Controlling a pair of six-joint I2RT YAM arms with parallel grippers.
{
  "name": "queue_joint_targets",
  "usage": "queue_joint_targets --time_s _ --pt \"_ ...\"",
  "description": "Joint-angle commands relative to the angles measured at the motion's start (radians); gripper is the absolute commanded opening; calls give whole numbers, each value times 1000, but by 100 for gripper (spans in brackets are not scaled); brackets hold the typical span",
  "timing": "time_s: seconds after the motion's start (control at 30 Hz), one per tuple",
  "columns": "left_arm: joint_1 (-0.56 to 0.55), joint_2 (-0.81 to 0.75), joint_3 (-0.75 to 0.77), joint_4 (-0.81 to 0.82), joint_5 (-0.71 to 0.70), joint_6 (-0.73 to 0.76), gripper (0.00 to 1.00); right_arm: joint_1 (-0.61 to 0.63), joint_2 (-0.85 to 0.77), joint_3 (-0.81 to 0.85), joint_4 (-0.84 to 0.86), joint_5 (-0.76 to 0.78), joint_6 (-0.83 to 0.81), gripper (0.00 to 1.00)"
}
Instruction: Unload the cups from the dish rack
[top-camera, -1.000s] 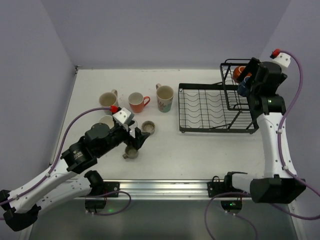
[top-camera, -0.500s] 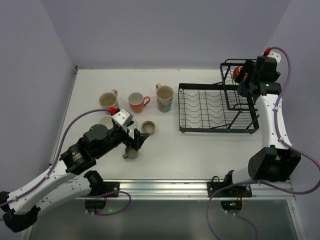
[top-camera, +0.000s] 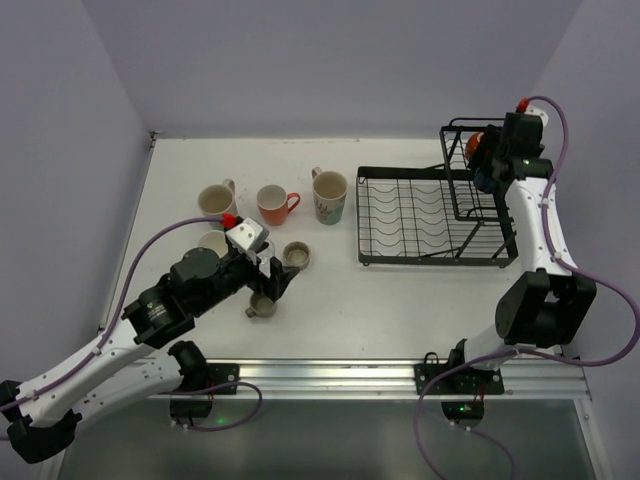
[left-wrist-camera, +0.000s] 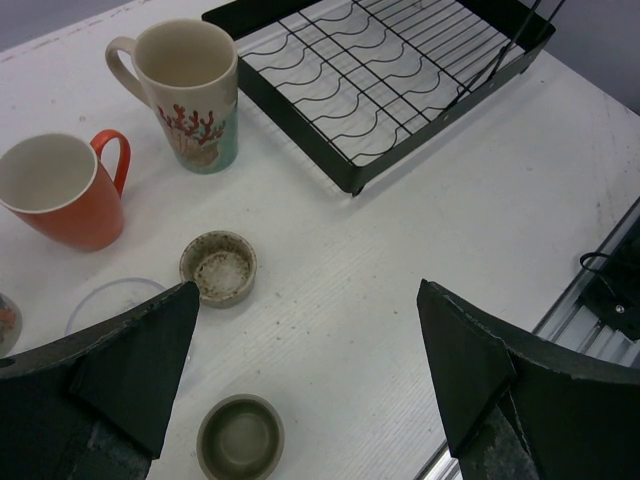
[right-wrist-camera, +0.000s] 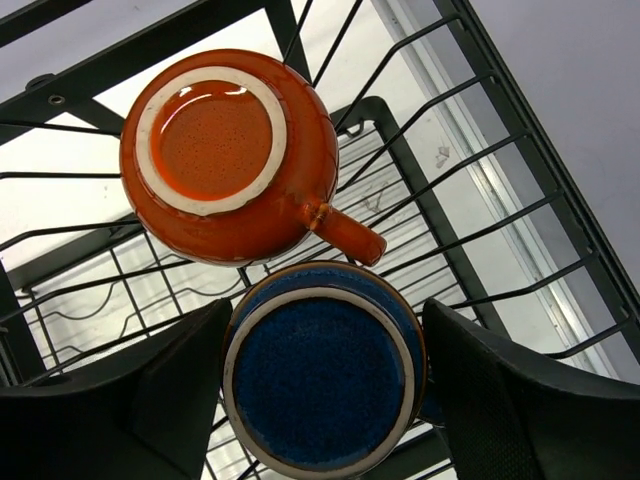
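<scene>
Pale lilac walls close 3 sides of a white worktop (top-camera: 400, 300). Over the raised basket (right-wrist-camera: 480, 200) of the black dish rack (top-camera: 430, 215), the right hand (right-wrist-camera: 327, 305) has its 2 fingers a cup's width apart, flanking a blue cup (right-wrist-camera: 315, 385). Whether they press it I cannot tell. That cup is inverted, base toward the hand and mouth away, its axis running straight out from the palm. Just beyond the fingertips an orange-red cup (right-wrist-camera: 215, 140) is likewise inverted, handle pointing toward the right finger. The left hand (left-wrist-camera: 307, 290) hangs spread wide, grasping nothing. Below it a speckled cup (left-wrist-camera: 218, 268) and a dark cup (left-wrist-camera: 240, 438) stand mouth-up, with an orange mug (left-wrist-camera: 60, 190) and a patterned mug (left-wrist-camera: 190, 90) farther ahead.
</scene>
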Motion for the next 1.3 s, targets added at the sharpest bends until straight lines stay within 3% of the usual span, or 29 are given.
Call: queue_joint_targets --time_s 0.0,0.03,0.07,0.4,0.73,0.87,1.0,1.1,1.27 --pt "2 4 -3 33 -10 19 95 -3 -11 41 -2 4 -16 75" --pt "2 6 -3 31 -10 17 95 -5 -16 40 3 9 -15 65" --pt "5 6 -3 33 -10 17 95 -5 -25 38 6 13 -15 61" --pt "9 27 -4 37 -10 16 95 34 -170 -5 81 81 5 43" --pt "9 69 20 85 48 -55 93 116 -404 -153 184 -22 80 36" --pt "9 80 29 149 69 -138 90 204 -574 -300 270 -207 200 33" --pt "8 130 -4 325 140 -251 86 277 -660 -449 415 -561 353 33" --pt "9 216 -17 520 223 -293 84 360 -698 -560 549 -664 459 33" --pt "8 348 2 687 290 -345 81 452 -729 -761 822 -806 633 32"
